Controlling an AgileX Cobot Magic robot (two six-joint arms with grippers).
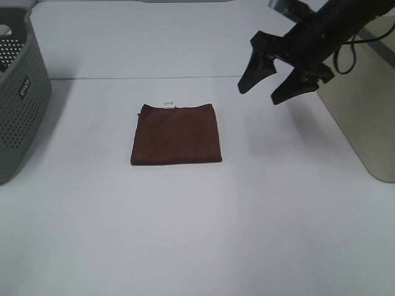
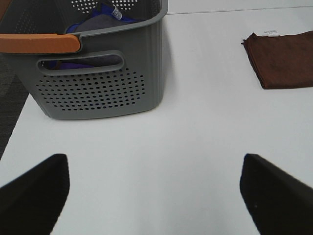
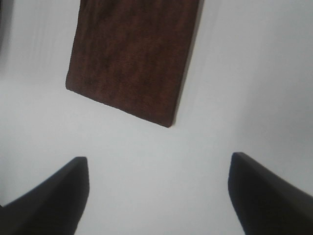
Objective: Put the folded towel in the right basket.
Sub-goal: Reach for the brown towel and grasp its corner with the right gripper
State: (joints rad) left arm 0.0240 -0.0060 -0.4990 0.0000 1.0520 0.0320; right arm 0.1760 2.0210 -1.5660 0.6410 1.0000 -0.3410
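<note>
A folded dark brown towel [image 1: 176, 134] with a small white tag lies flat on the white table near the middle. It also shows in the left wrist view [image 2: 283, 58] and the right wrist view [image 3: 132, 58]. My right gripper [image 1: 266, 89] is open and empty, raised above the table to the right of the towel and behind it. Its open fingers [image 3: 54, 196] frame bare table just short of the towel. My left gripper [image 2: 154, 196] is open and empty, high over the table near the grey basket. The right basket [image 1: 364, 117] is a beige container at the right edge.
A grey perforated basket [image 1: 18, 92] stands at the left edge. In the left wrist view this basket [image 2: 98, 83] has an orange handle and holds purple cloth. A seam line crosses the table behind the towel.
</note>
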